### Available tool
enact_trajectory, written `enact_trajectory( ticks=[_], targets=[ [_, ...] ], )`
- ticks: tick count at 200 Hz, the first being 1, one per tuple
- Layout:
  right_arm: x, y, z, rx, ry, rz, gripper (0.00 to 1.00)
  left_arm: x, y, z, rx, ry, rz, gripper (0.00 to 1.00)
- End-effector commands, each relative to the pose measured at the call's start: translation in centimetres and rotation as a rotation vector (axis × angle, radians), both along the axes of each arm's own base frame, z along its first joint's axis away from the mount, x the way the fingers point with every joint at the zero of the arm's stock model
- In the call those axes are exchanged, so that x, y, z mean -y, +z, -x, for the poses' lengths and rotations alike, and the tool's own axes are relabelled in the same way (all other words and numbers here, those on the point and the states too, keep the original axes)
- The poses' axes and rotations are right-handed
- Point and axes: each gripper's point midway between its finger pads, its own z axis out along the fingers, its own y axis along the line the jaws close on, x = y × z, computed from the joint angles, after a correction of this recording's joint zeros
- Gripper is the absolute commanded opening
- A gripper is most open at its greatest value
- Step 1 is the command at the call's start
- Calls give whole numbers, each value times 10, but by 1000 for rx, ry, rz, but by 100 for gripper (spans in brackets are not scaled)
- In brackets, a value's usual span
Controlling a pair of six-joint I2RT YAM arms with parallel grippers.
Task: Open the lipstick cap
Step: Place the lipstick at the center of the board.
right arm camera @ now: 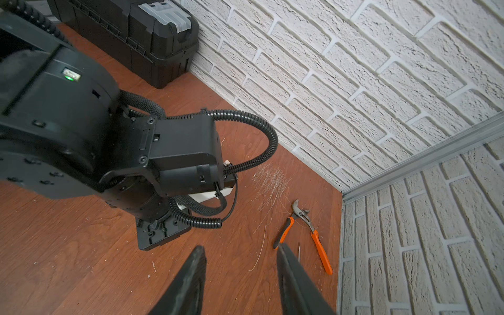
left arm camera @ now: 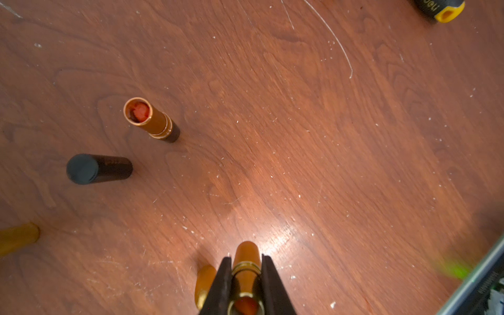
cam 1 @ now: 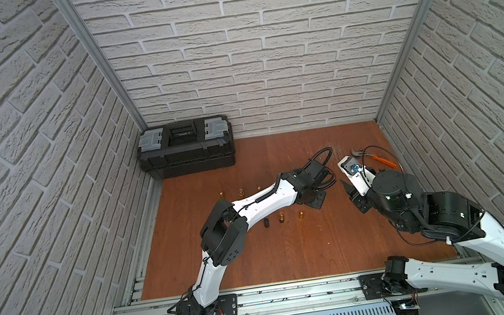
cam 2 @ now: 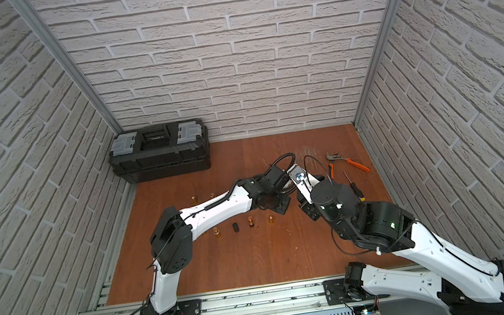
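My left gripper point(left arm camera: 246, 257) is shut on a gold lipstick point(left arm camera: 246, 249), held above the wooden table point(left arm camera: 327, 163). Its rounded gold end points at the table. The end near the camera shows a gold rim with red inside, and I cannot tell which end carries the cap. In both top views the left gripper point(cam 1: 313, 200) hangs over mid-table. My right gripper point(right arm camera: 241, 251) is open and empty, a short way to the right point(cam 1: 353, 197) of the left one.
On the table stand an uncapped lipstick point(left arm camera: 150, 120), a black cap point(left arm camera: 98, 169) and gold pieces point(left arm camera: 204, 283) point(left arm camera: 16, 237). More small gold pieces point(cam 1: 241, 192) stand further left. Orange pliers point(right arm camera: 308, 231) and a screwdriver point(cam 2: 355, 192) lie at the right; a black toolbox point(cam 1: 186, 147) sits at the back left.
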Motion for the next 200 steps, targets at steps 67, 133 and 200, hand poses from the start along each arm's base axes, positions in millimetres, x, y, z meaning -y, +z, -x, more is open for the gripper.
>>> enact_trajectory(
  ticks=[67, 133, 200],
  targets=[
    [-1, -2, -3, -10, -25, -15, 44, 17, -26, -1, 45, -49, -29, 18],
    [-2, -5, -3, -15, -26, -15, 44, 17, -39, 2, 31, -63, -72, 18],
    [-3, -6, -4, -15, -24, 0, 44, 19, -43, 5, 9, -78, -95, 34]
  ],
)
